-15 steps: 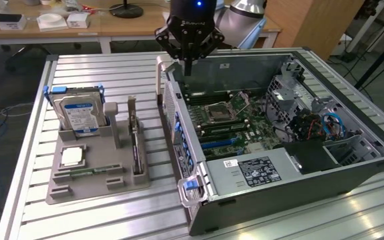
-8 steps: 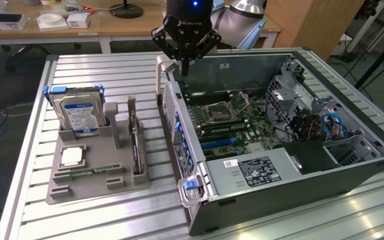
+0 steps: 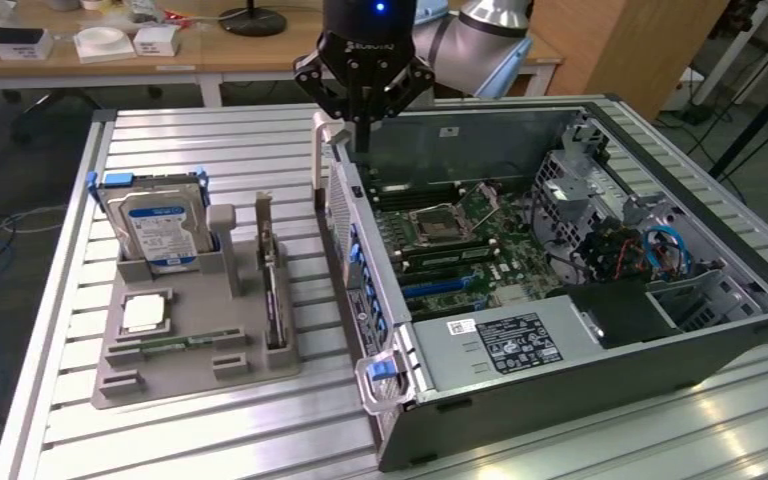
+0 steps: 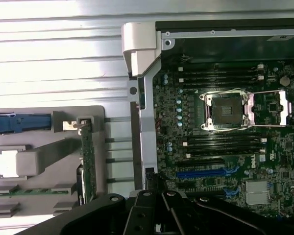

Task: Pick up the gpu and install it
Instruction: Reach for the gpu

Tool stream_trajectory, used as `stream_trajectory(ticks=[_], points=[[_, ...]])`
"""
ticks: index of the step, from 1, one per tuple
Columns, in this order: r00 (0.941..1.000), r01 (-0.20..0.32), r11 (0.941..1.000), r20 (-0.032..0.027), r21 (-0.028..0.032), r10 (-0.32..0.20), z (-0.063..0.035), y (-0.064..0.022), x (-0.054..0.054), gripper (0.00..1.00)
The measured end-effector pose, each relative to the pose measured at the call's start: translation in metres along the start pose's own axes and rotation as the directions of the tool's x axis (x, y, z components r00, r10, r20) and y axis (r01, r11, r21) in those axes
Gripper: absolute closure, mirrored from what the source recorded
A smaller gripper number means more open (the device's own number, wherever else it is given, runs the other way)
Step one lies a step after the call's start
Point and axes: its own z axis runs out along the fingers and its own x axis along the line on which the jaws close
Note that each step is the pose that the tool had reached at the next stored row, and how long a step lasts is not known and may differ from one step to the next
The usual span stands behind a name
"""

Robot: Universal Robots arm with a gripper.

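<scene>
The gpu (image 3: 272, 290) is a thin dark card standing on edge in a slot of the grey holder (image 3: 197, 370), on the exterior view's left of the computer case. In the wrist view the gpu (image 4: 87, 166) appears edge-on as a green strip. My gripper (image 3: 357, 135) hangs above the far corner of the open case (image 3: 704, 345), over its left wall, well away from the gpu. Its fingers are shut with nothing between them. The black body of the gripper (image 4: 159, 215) shows in the wrist view.
The holder also carries a silver hard drive (image 3: 157, 225) with blue rails, a processor (image 3: 144, 313) and a green memory stick (image 3: 177, 343). Inside the case lie the motherboard (image 3: 471, 245), its blue slot (image 4: 206, 173) and the power supply (image 3: 511, 340). A desk (image 3: 117, 55) stands behind.
</scene>
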Motion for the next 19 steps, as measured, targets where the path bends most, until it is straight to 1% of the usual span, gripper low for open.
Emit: stream_trajectory(ticks=[19], points=[[1.0, 0.0, 1.0, 0.0, 0.0, 0.0, -0.0003, -0.001, 0.013, 0.89]])
